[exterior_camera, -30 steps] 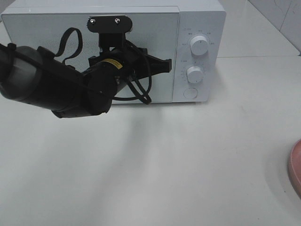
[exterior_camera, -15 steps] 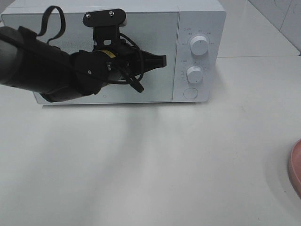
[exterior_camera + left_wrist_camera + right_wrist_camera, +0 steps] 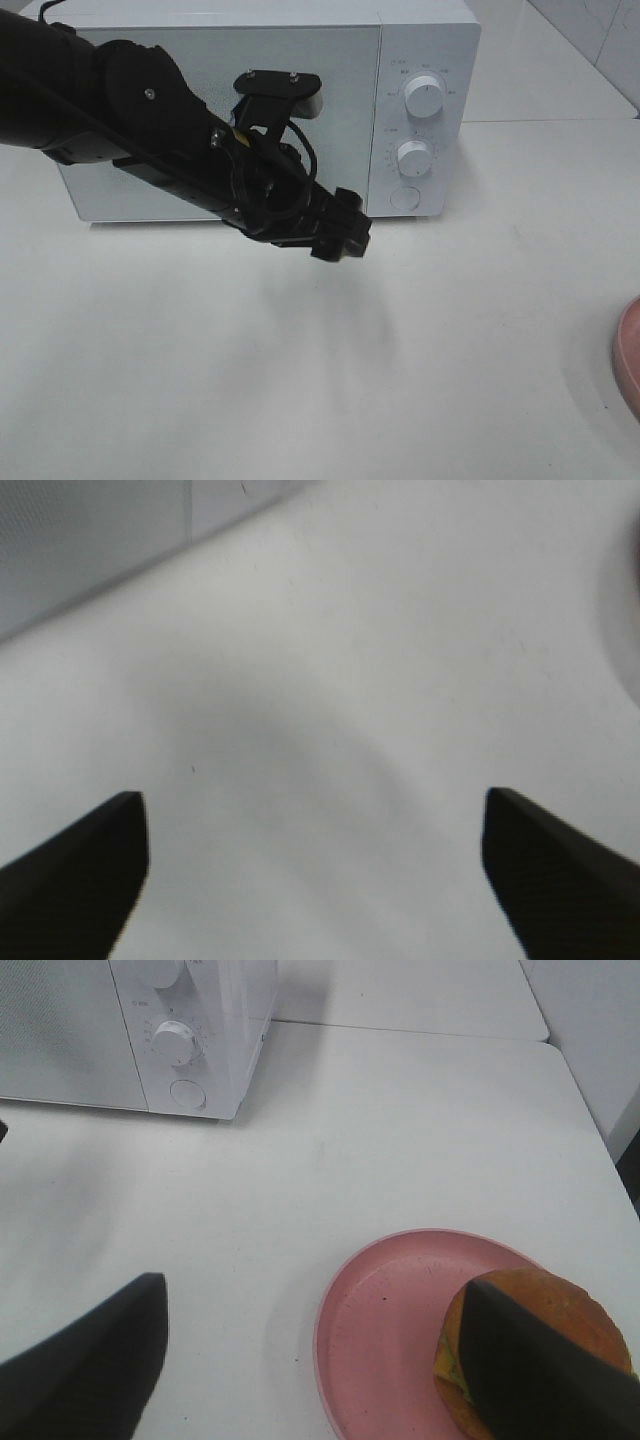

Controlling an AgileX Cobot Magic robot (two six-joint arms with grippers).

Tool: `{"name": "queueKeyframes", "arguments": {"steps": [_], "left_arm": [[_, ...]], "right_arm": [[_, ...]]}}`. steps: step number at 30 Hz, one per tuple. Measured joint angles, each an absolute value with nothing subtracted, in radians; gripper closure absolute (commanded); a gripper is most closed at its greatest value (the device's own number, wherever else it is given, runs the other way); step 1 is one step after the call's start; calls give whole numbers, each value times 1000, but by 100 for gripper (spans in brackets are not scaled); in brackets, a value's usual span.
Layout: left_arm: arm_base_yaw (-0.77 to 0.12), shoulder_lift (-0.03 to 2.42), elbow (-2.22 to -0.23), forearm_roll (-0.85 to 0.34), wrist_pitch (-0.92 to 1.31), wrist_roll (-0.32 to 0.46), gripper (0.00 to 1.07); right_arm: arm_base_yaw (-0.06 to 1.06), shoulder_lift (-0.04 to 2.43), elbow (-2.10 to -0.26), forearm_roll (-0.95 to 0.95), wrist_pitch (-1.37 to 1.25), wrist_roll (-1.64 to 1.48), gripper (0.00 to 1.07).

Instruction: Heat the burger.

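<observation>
Since the earlier frames my left arm has swung down and away from the microwave (image 3: 250, 100) door, so the left tool (image 3: 340, 238) now points low toward the counter (image 3: 320, 380) just in front of the oven instead of at the door's right edge. From its wrist camera I see the two dark fingers (image 3: 75, 865) spread wide with nothing but bare counter between them, so that tool is released. The microwave door looks closed, with its two white knobs (image 3: 424, 98) on the panel to the right.

My right tool (image 3: 320, 1360) is also released: its fingers stand far apart with nothing gripped. It hangs over the pink plate (image 3: 390, 1330), which sits at the counter's right side, well apart from the microwave. The burger (image 3: 540, 1350) rests on that plate, toward its far-right part, partly hidden behind one finger.
</observation>
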State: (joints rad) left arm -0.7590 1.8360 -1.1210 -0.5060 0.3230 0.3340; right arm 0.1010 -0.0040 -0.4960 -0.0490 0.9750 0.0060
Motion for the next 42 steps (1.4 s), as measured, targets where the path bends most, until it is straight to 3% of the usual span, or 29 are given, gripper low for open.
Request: {"name": "queueKeyframes", "arguments": {"steps": [13, 18, 24, 26, 27, 28, 29, 31, 32, 36, 37, 39, 42], "left_arm": [[-759, 1753, -1121, -454, 772, 334, 8], [-701, 1705, -1121, -443, 892, 334, 8], [-545, 1645, -1121, -436, 1002, 334, 8], [-454, 1615, -1121, -432, 1036, 334, 8], [-454, 1615, -1121, -432, 1036, 334, 8], [-393, 1592, -1121, -431, 1063, 334, 8], [-393, 1592, -1121, -431, 1063, 334, 8], [-293, 1551, -1120, -422, 1107, 334, 8], [-293, 1551, -1120, -422, 1107, 334, 8], [-138, 1466, -1053, -417, 1129, 332, 8], [-138, 1466, -1053, -417, 1129, 332, 8], [-30, 1372, -970, -417, 1129, 316, 8], [-8, 1345, -950, -416, 1129, 307, 8]], "right_arm": [[101, -4, -496, -49, 975, 6, 32], [101, -4, -496, -49, 975, 6, 32], [101, -4, -496, -49, 975, 6, 32], [101, -4, -496, -49, 975, 6, 32], [101, -4, -496, -49, 975, 6, 32], [101, -4, -496, -49, 975, 6, 32], [101, -4, -496, -49, 975, 6, 32], [101, -4, -496, -49, 975, 6, 32], [101, -4, -496, -49, 975, 6, 32], [101, -4, -496, -49, 975, 6, 32], [101, -4, -496, -49, 975, 6, 32], [101, -4, -496, -49, 975, 6, 32], [101, -4, -496, -49, 975, 6, 32]]}}
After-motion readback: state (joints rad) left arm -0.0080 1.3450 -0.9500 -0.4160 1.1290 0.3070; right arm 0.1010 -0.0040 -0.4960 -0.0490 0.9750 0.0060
